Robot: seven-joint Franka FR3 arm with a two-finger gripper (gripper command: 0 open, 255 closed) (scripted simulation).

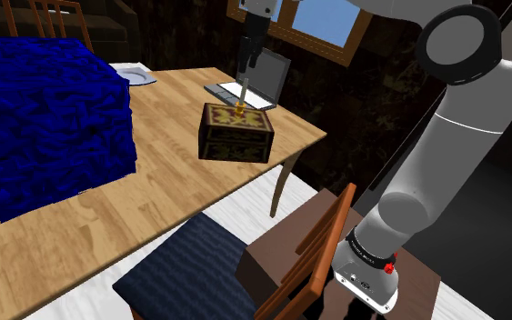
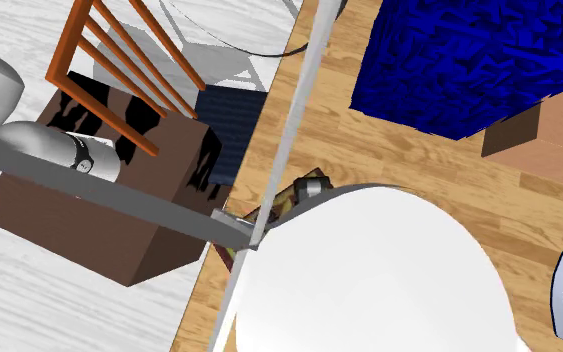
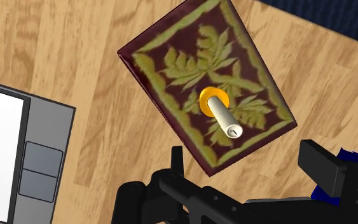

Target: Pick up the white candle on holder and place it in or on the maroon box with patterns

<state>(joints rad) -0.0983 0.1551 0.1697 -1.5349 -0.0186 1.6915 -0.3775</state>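
The white candle (image 3: 225, 121) stands upright in its yellow holder (image 3: 204, 102) on the lid of the maroon patterned box (image 3: 171, 60), and the pincer (image 3: 246, 159) hangs released just above, so the retreat, I judge, should go straight up, clear of the candle's tip.

White arm (image 1: 467, 136), dark-jointed, a small red knob (image 1: 389, 268) (on its pale base collar) far behind the all-black pincer (image 3: 250, 167).
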